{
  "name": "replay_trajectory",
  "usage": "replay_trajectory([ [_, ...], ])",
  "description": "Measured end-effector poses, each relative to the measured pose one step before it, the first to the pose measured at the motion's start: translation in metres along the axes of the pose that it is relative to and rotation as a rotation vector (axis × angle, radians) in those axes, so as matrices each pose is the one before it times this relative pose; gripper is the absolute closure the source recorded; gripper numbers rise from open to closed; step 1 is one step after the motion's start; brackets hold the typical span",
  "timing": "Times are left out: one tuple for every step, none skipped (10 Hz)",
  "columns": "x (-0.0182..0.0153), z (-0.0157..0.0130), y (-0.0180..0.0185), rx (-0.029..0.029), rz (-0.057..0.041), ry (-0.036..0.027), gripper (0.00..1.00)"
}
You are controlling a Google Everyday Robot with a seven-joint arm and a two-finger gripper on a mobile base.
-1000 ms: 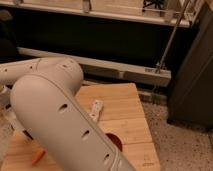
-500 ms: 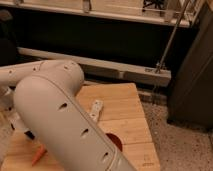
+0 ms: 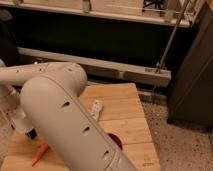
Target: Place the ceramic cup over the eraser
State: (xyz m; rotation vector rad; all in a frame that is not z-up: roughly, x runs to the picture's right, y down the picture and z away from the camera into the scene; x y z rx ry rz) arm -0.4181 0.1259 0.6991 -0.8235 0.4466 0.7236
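My big white arm (image 3: 65,115) fills the left and middle of the camera view and bends back down to the left. Its wrist and gripper (image 3: 24,126) hang at the far left, well above the wooden table (image 3: 125,107). The ceramic cup does not stand out from the white wrist parts there, so I cannot tell where it is. A small dark patch (image 3: 31,133) shows right under the gripper; whether it is the eraser I cannot tell.
An orange carrot (image 3: 40,154) lies near the table's front left. A white oblong piece (image 3: 96,109) rests mid-table, and a red bowl (image 3: 116,140) peeks out from behind my arm. Speckled floor, a dark cabinet (image 3: 192,75) and a metal pole (image 3: 172,35) are on the right.
The arm's large link has shifted slightly; the gripper stays well above the table at the far left. The carrot, white piece and red bowl have not moved.
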Motion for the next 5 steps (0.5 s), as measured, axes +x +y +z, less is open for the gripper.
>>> replay_trajectory([
  [-0.00061,0.00023,-0.0011,-0.02093,-0.00362,0.00228,0.2],
  [-0.00048,0.00076,-0.00145,-0.01702,-0.00562,0.00348,0.2],
  [-0.00048,0.00066,-0.00236,-0.01024,-0.00413,0.00254,0.2],
  [-0.0004,0.0,-0.00217,-0.0046,-0.00513,0.00067,0.2],
  [-0.00025,-0.00103,-0.00136,-0.00102,-0.00371,-0.00226,0.2],
])
